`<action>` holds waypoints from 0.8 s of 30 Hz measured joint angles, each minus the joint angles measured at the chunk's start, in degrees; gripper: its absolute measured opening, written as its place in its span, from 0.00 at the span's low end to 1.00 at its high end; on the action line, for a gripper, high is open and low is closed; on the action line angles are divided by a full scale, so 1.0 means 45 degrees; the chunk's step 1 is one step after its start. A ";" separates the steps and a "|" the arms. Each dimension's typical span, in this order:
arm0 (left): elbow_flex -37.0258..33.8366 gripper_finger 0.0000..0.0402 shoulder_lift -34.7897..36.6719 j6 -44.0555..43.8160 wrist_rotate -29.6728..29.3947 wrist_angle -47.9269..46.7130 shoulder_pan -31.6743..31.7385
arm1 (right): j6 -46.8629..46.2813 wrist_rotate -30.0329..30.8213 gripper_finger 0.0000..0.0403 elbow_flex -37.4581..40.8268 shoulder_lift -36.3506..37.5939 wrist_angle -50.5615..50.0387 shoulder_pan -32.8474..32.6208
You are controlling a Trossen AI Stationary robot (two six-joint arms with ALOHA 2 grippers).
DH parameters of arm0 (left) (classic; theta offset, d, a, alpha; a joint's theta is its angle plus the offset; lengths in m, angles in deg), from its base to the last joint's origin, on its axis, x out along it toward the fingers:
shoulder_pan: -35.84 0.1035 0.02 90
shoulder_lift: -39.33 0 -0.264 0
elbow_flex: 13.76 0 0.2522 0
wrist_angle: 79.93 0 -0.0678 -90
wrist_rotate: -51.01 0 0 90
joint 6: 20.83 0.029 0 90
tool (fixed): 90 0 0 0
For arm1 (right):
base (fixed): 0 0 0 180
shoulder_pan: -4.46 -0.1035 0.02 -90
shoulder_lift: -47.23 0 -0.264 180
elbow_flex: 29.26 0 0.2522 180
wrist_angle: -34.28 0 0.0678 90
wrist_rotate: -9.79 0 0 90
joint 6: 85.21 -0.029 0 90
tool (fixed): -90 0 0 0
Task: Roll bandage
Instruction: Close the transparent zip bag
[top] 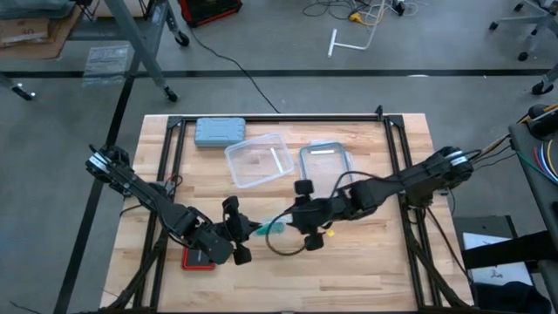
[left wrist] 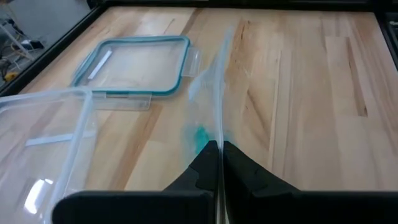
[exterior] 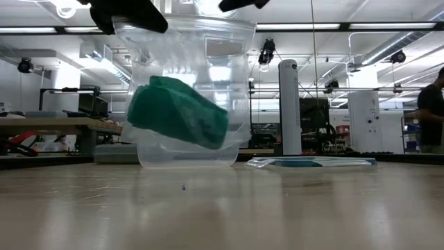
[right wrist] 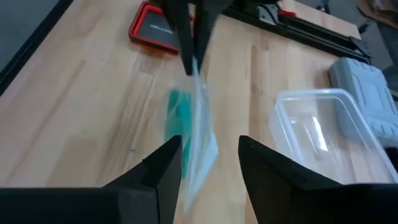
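1 bandage (top: 272,228) (bagged), 2 claws (top: 237,234) (top: 305,228)

I see container (top: 257,161) at table (top: 366,253) centre, lid (top: 325,162) just right of it, case (top: 219,131) behind on left. Bagged bandage (top: 272,228) in front of container, between left gripper (top: 242,228) and right gripper (top: 303,228). Flat box (top: 199,260) at front left.

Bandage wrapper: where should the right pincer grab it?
Probably the clear wrapper by its free end, away from the left pincer, which is shut on one edge. The right pincer is open with that end between its fingers. It can come in from the side opposite the left pincer and close on the thin flat plastic beside the teal bandage, not over its bulge.
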 joint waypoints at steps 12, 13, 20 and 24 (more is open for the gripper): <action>0.0000 0.00 0.0000 -0.0034 0.0034 0.0209 0.0000 | 0.1043 -0.0074 0.37 -0.2891 -0.3014 -0.0494 0.0063; 0.0000 0.00 0.0000 -0.0034 0.0033 0.0215 0.0000 | 0.1073 -0.0148 0.37 -0.3020 -0.3134 -0.0555 0.0088; 0.0000 0.00 0.0000 -0.0014 0.0110 0.0321 -0.0019 | 0.1071 -0.0173 0.28 -0.3270 -0.3210 -0.0605 0.0188; 0.0000 0.00 0.0000 0.0022 0.0115 0.0455 -0.0019 | 0.1071 -0.0651 0.19 -0.3263 -0.3175 -0.0584 0.0263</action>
